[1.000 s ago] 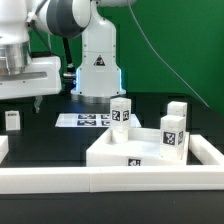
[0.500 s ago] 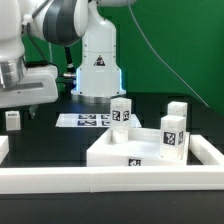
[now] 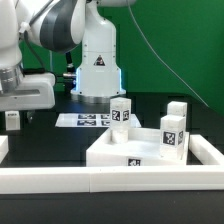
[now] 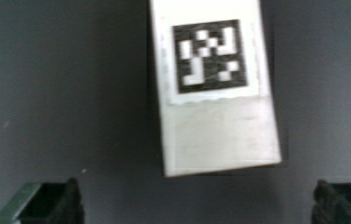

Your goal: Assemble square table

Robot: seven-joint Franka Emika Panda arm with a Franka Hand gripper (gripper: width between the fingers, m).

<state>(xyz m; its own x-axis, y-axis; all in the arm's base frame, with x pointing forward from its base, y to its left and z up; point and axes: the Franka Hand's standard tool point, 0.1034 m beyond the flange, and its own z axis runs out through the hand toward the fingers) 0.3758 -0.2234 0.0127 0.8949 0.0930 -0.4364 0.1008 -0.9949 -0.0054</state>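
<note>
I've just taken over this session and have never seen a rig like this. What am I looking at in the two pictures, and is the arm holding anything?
The machine is one robot arm with a two-finger gripper. The wide picture comes from a camera off the arm. On the black surface lies the square tabletop, a white slab with a raised rim. Three legs stand upright on or just behind it. The fourth leg stands apart, at the exterior view's left, and the gripper hovers just above it. The flat strip of printed tags by the arm's base is the marker board, not furniture.

The close-up comes from a camera on the wrist. It looks down on a tagged leg, between the two dark fingertips. The fingers are spread and hold nothing.
</note>
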